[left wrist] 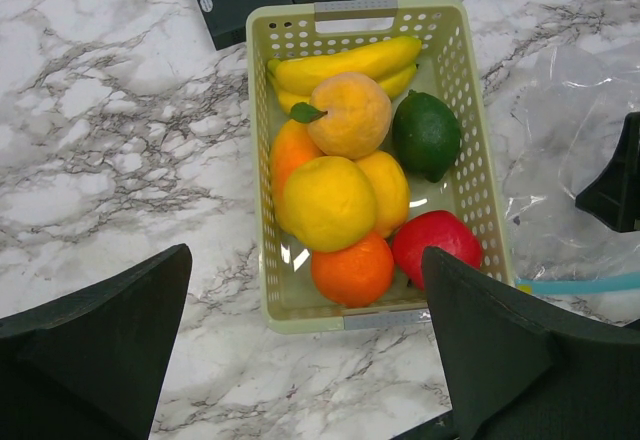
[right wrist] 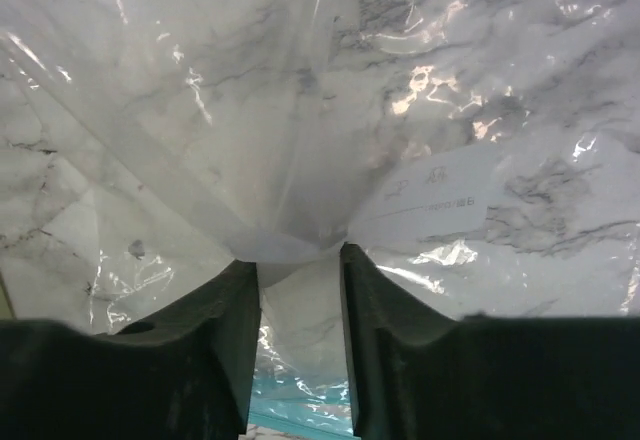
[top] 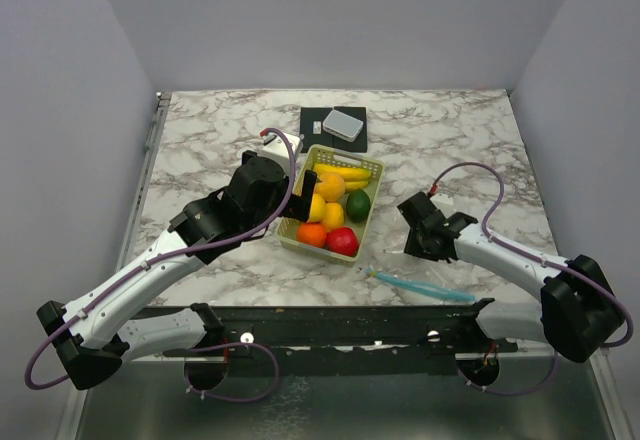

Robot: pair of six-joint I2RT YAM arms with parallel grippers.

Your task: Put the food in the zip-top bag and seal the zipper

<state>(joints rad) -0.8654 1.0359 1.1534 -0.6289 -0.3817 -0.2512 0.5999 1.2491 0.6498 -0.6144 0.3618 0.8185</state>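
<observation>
The food point(top: 335, 210) lies piled in a pale slotted basket point(top: 368, 167): banana point(left wrist: 350, 60), lemons point(left wrist: 328, 203), oranges point(left wrist: 352, 270), a red apple point(left wrist: 437, 243) and a dark green fruit point(left wrist: 427, 135). My left gripper point(top: 306, 192) hovers over the basket's near left side, open and empty point(left wrist: 307, 260). The clear zip-top bag point(left wrist: 570, 160) lies flat to the right of the basket, and its light blue zipper point(top: 420, 287) runs along the near edge. My right gripper point(top: 415, 228) is down on the bag, and its jaws point(right wrist: 297, 260) have bag film point(right wrist: 300, 110) bunched between them.
A black box with a grey device point(top: 343, 124) on it sits behind the basket. A black rail point(top: 330, 325) runs along the table's near edge. Grey walls close in the left, right and back sides.
</observation>
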